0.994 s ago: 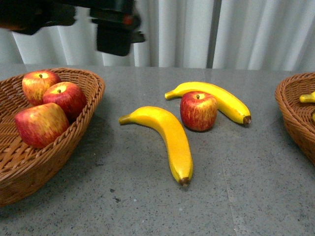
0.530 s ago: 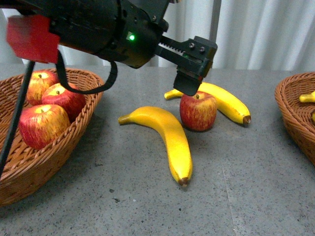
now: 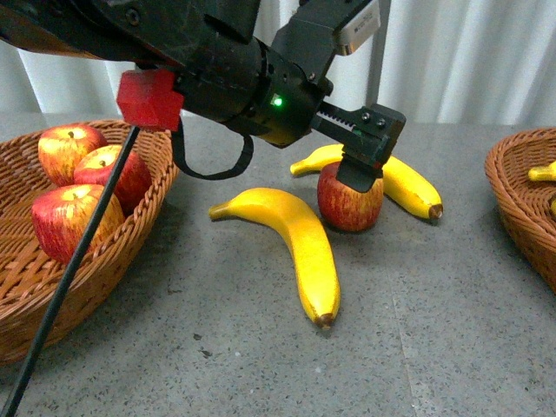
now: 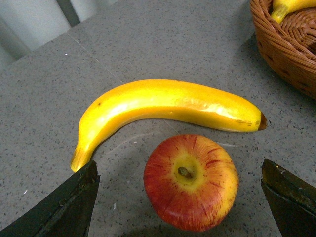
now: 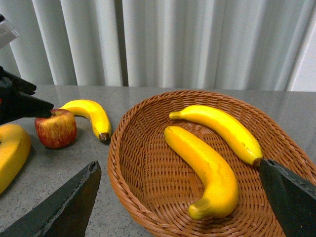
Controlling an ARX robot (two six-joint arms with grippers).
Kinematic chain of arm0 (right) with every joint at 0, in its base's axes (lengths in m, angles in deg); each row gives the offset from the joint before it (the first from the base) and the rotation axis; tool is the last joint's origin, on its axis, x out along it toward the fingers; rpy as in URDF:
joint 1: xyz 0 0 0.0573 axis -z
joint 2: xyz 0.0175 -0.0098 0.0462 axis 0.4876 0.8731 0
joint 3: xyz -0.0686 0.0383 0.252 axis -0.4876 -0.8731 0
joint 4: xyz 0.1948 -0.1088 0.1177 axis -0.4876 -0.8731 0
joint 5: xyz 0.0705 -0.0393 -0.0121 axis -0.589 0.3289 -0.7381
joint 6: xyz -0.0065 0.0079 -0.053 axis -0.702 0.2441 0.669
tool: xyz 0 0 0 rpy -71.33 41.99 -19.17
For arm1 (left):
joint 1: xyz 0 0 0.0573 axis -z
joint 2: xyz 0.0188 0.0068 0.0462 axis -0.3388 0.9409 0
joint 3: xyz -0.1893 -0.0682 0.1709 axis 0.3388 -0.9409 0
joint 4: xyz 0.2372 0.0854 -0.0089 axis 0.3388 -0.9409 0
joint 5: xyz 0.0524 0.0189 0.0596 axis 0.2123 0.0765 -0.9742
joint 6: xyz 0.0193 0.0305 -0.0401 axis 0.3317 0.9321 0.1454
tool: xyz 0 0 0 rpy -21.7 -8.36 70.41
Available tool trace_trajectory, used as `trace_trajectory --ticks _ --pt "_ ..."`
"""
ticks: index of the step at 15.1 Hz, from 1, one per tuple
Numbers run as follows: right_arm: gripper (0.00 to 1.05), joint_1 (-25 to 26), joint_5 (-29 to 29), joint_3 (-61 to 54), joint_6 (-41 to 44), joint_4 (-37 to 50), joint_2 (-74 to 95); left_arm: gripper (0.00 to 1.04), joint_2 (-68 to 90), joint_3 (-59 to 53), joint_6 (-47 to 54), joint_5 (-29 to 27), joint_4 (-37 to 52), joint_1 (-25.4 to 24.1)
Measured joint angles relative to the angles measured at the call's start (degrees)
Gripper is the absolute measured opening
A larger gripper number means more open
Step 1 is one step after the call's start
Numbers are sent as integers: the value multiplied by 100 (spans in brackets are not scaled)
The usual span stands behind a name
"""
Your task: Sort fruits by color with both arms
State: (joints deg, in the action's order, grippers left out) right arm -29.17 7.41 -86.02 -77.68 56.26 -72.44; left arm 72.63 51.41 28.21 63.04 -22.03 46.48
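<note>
A red apple [image 3: 350,201] stands mid-table between two yellow bananas, one nearer [image 3: 300,239] and one behind it [image 3: 401,178]. My left gripper [image 3: 360,172] hovers just above that apple, open. In the left wrist view the apple [image 4: 191,181] lies between the spread fingers [image 4: 69,207], which do not touch it, with the far banana [image 4: 168,108] beyond. My right gripper [image 5: 178,165] is open over the right basket [image 5: 133,187], which holds two bananas [image 5: 207,168] [image 5: 222,129]. It does not show in the front view.
The left wicker basket [image 3: 148,217] holds three red apples [image 3: 74,221]. The right basket's rim [image 3: 512,200] shows at the table's right edge. The left arm's black cable [image 3: 69,278] hangs across the left basket. White curtains close off the back.
The left arm has swung from above the left basket to the right and down, so its open gripper now sits over the apple on the table. The fruits have not moved.
</note>
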Motion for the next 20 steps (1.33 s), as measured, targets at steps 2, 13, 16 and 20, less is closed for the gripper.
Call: trace_trajectory --ticks 2,13,16,20 --pt "98 0 0 0 0 0 0 98 188 149 11 42 -94 48" --pt "98 0 0 0 0 0 0 98 1226 1029 24 81 -638 203" --pt "98 0 0 0 0 0 0 97 1235 1025 39 26 -645 199" --pt "98 0 0 0 0 -2 0 70 778 538 35 -260 -68 157"
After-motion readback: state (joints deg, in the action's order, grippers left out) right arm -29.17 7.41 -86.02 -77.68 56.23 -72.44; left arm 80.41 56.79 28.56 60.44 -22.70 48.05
